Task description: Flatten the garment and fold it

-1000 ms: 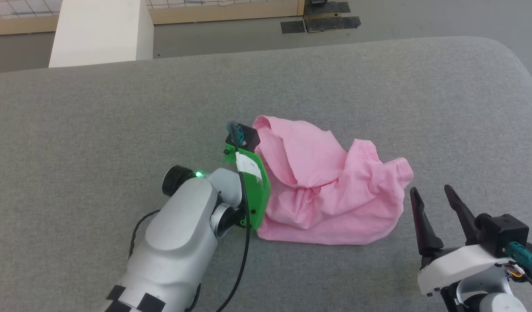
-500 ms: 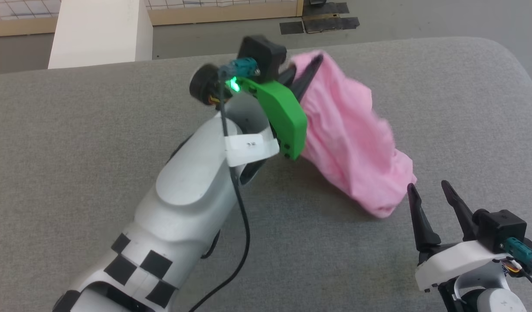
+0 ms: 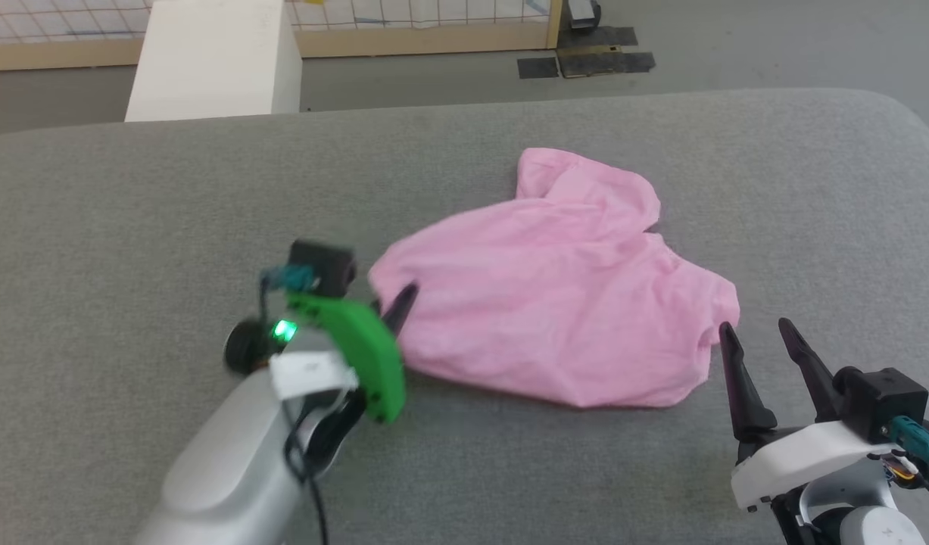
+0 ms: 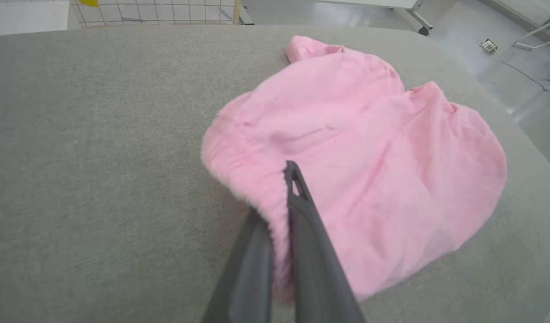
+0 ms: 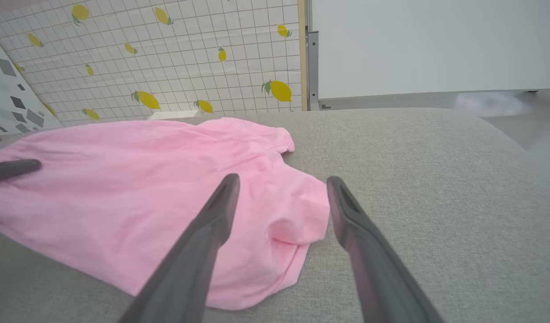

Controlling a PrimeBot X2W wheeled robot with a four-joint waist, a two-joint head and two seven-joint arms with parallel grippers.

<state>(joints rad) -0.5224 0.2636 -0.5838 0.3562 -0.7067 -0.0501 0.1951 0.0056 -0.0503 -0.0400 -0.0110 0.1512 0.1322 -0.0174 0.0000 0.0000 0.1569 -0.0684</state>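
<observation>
Garment (image 3: 559, 303) flatter, lower than before

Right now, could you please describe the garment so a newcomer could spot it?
On the wide grey cushion, look near the middle. The garment is the only pink thing there, a wrinkled cloth with its gathered edge pinched in the left fingers.

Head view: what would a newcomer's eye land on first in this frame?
The pink garment, spread wrinkly across the middle of the grey padded surface. Next comes the left gripper with its bright green bracket at the garment's left edge, shut on the gathered band. The right gripper stands open at the lower right, its tips close by the garment's right corner.
</observation>
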